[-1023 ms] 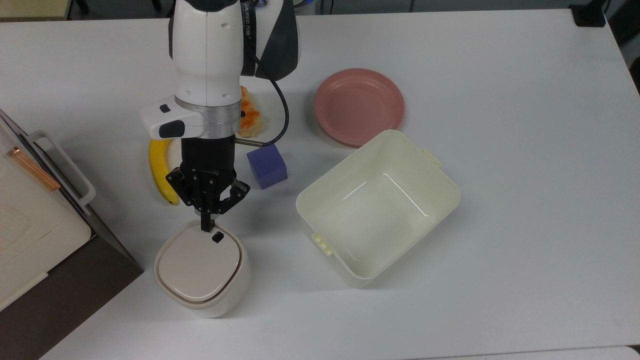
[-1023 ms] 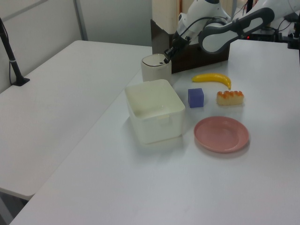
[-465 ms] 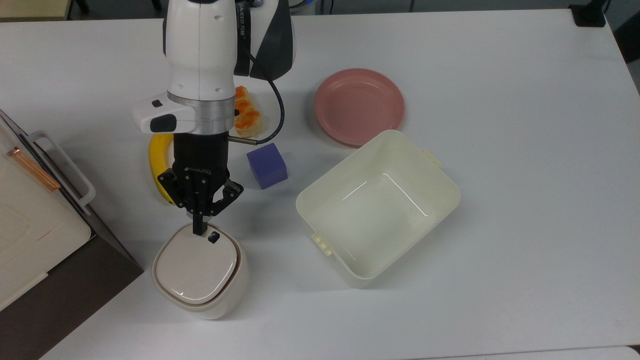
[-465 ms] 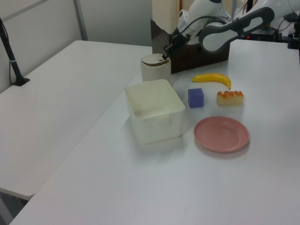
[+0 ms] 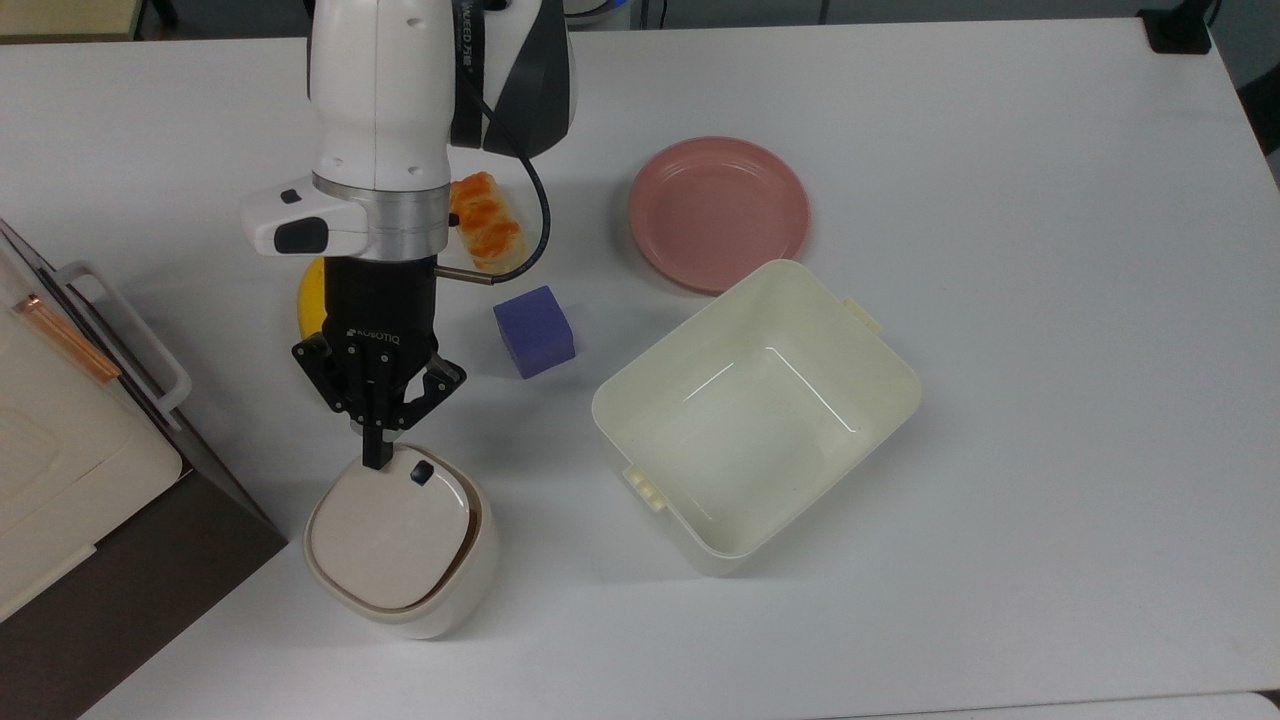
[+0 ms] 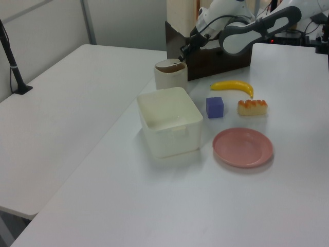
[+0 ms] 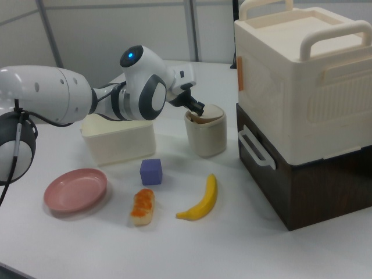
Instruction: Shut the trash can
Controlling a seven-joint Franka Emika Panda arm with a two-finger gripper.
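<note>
Top view: a white table carries everything, seen from above.
Crate: a cream lidded box with handles sits on a dark brown base at the right view's right (the top view's left edge).
Arm: the white-and-grey Panda reaches down the top view's left half, its black wrist pointing at the bin.
Tub: a large lidless cream tub, nothing inside, lies to the top view's right of the bin, well apart from it.
Plate: a pink plate rests just beyond the tub's far corner.
Bin: the trash can stands near the table's front edge in the top view, just beside the crate's base; its beige lid lies tilted, with a dark gap along the right side (the left view shows a dark rim at the bin's top).
Gripper: the gripper has its fingers drawn together with nothing between them, the tip at the lid's far edge; whether it touches is unclear.
Banana: a banana lies behind the wrist in the top view.
Cube: a purple cube sits between banana and tub.
Pastry: an orange-glazed pastry lies beside the arm.
Button: a small black button sits on the lid, just beside the fingertips.
</note>
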